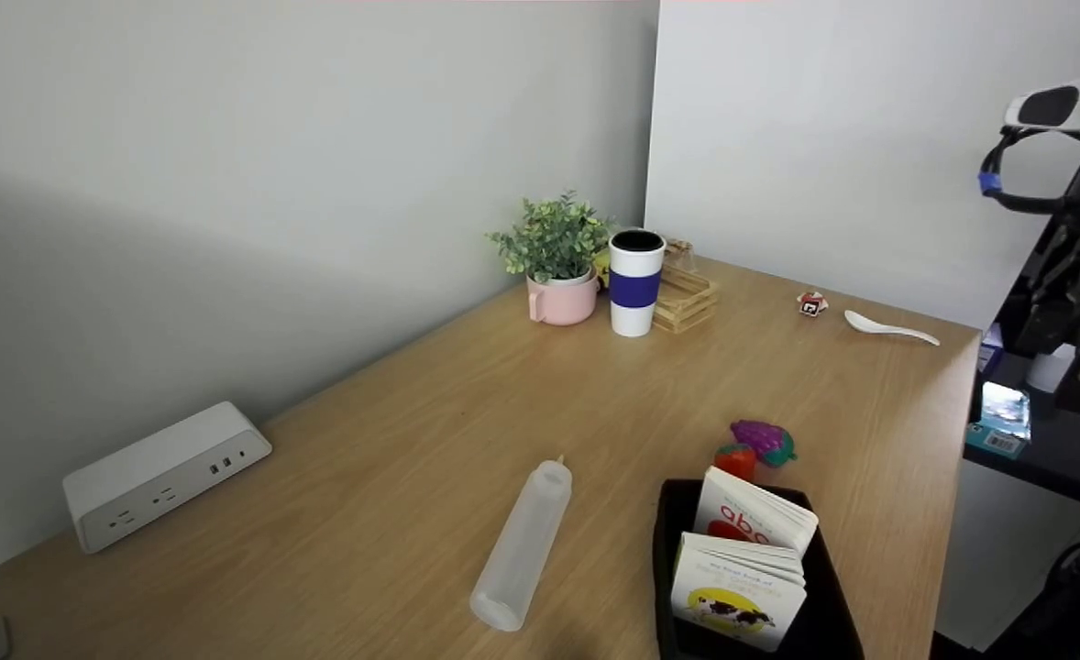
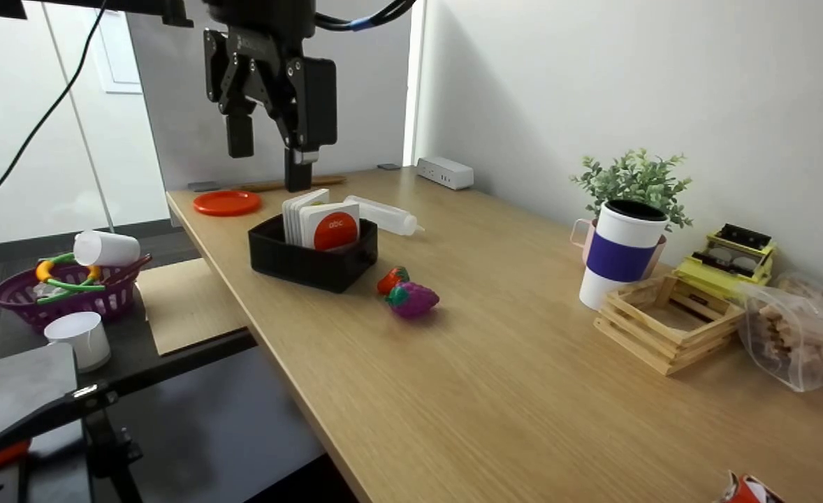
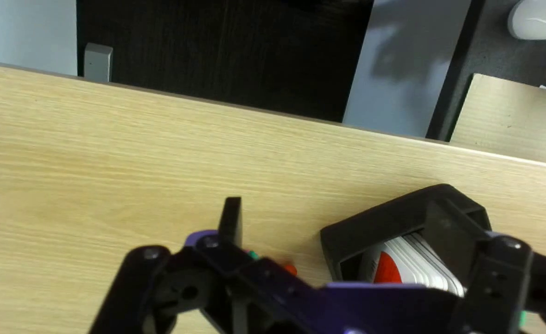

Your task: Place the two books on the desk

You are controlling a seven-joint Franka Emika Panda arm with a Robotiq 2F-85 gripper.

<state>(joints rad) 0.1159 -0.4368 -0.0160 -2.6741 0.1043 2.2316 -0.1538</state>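
Two small white books stand tilted in the flat black tray (image 1: 666,550) on the light brown desk (image 1: 393,495). The book with red "abc" print (image 1: 746,518) leans behind the book with a yellow cow picture (image 1: 732,600). The abc book's red circle also shows in an exterior view (image 2: 334,230). My gripper (image 2: 270,154) is open and empty, above the tray and apart from the books. In the wrist view its fingers (image 3: 342,227) are spread wide; one finger hides part of the tray, and the gripper body covers part of the white book pages (image 3: 426,266).
A plastic strawberry (image 2: 392,279) and purple fruit (image 2: 413,299) lie beside the tray. A clear bottle (image 1: 523,545), red plate (image 2: 227,202), power strip (image 1: 169,477), tumbler (image 1: 633,284), potted plant (image 1: 563,298), wooden crate (image 2: 670,325) and spoon (image 1: 888,327) are on the desk.
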